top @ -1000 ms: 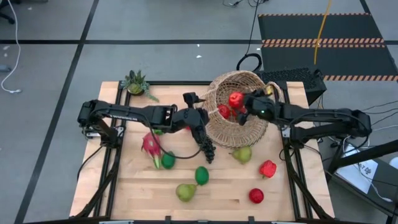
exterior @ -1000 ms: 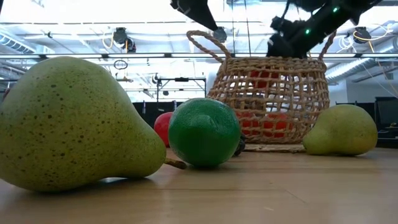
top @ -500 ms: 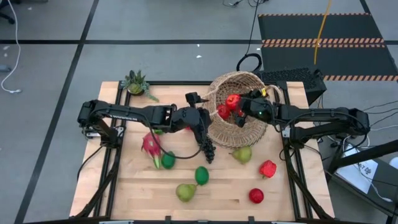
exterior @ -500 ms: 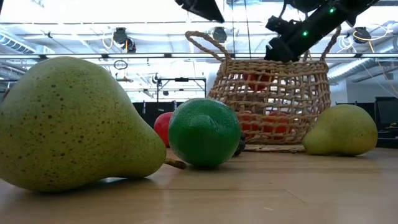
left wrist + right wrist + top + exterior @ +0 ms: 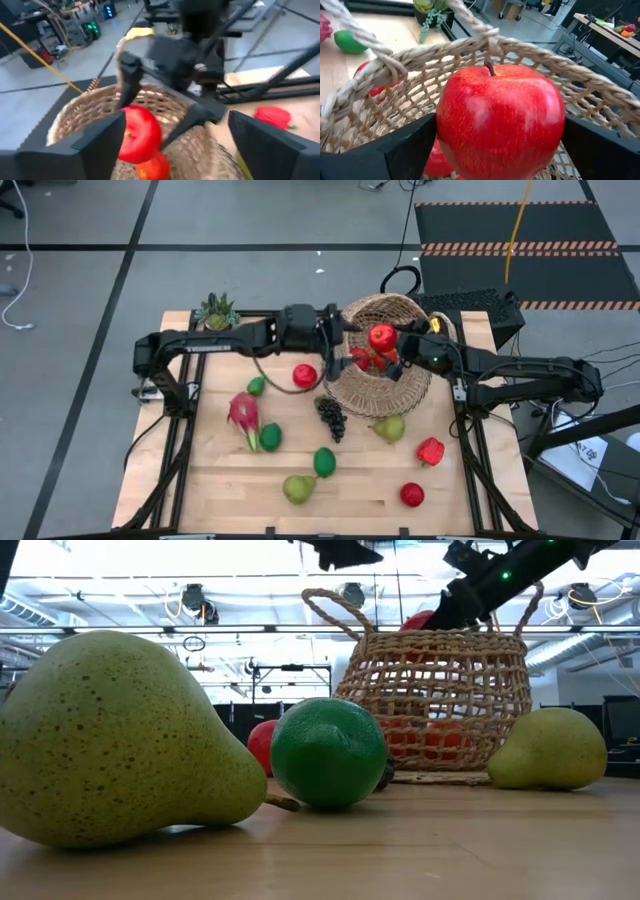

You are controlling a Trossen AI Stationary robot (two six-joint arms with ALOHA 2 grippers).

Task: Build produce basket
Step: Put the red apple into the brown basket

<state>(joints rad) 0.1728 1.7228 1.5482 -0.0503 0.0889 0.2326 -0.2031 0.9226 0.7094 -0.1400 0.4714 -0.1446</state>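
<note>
Basket (image 5: 385,355): stood at the far right part of the table (image 5: 220,490), open side up, with red fruit already inside.
Right gripper (image 5: 388,352): hung over the basket's opening, its fingers pinching a red apple (image 5: 381,337) between them (the right wrist view showed the apple (image 5: 500,117) filling the gap, just above the woven rim (image 5: 445,47)).
Left gripper (image 5: 345,328): hovered at the basket's left rim, fingers spread with nothing between them; through its camera the held apple (image 5: 141,134) showed above the basket (image 5: 85,112).
Loose fruit: a second red apple (image 5: 305,375) lay just left of the basket, a bunch of dark grapes (image 5: 331,416) in front of it, a pear (image 5: 390,428) beside the basket's near side.
Farther off: a pink dragon fruit (image 5: 243,413), limes (image 5: 324,461), another pear (image 5: 298,488) and two red pieces (image 5: 430,451) lay spread across the near half.
Plant (image 5: 218,311): sat at the far left corner.
</note>
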